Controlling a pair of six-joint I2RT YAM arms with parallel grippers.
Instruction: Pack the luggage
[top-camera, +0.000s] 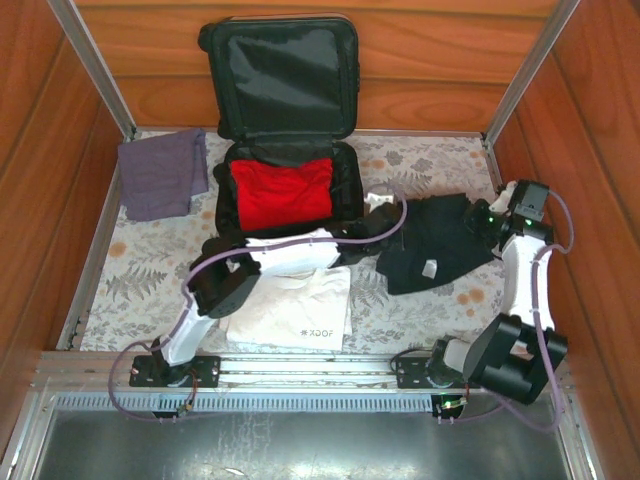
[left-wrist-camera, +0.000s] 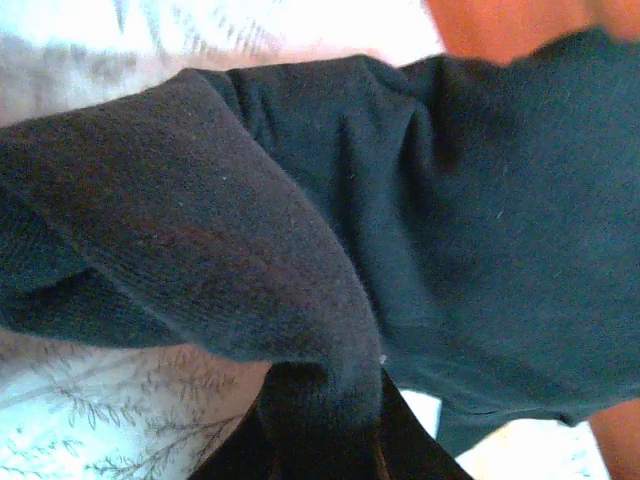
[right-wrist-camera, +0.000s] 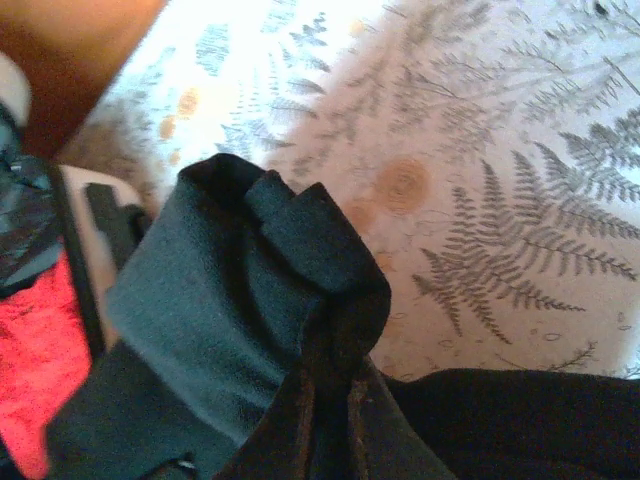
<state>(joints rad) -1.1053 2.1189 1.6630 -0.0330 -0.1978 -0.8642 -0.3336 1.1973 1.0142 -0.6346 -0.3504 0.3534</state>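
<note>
Lying open at the far middle of the bench (top-camera: 140, 270), luggage (top-camera: 285, 75) holding a red garment (top-camera: 280, 192), left fingers (left-wrist-camera: 245, 452) clamping a black garment (top-camera: 440, 242) just right of it, right fingers (right-wrist-camera: 280, 455) pinching that garment's right end, white shirt (top-camera: 300, 310) lying at the near edge.

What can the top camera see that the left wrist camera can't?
Top camera: the open luggage with a red garment inside, a purple cloth and a white shirt. Left wrist camera: the black garment and its fuzzy knit up close, pinched in the left gripper. Both: that black garment and the fern-patterned table cover.
</note>
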